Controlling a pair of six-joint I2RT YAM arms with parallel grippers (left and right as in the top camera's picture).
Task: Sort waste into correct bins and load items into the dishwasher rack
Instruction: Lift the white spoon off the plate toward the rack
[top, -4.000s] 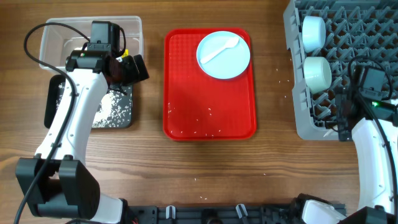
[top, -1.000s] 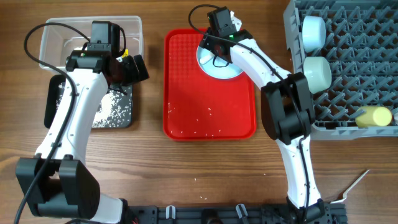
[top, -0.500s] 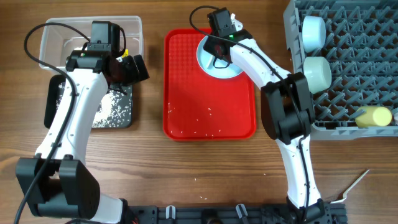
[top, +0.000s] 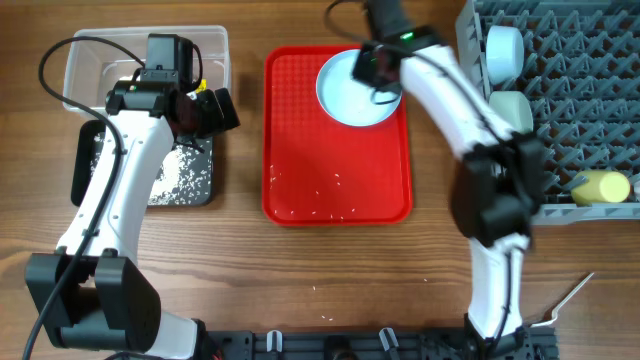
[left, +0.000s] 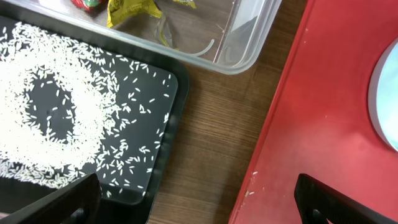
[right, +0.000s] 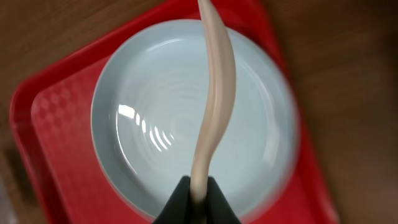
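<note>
The right gripper pinches a slim, curved white plastic spoon over a round, glossy pale blue plate on the textured red tray; the left gripper gapes wide, empty, by the rice-strewn black tub

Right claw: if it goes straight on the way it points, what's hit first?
Probably the pale blue plate on the red tray: the right claw, shut on the white spoon, points into it. The held spoon would touch first; height unclear.
</note>
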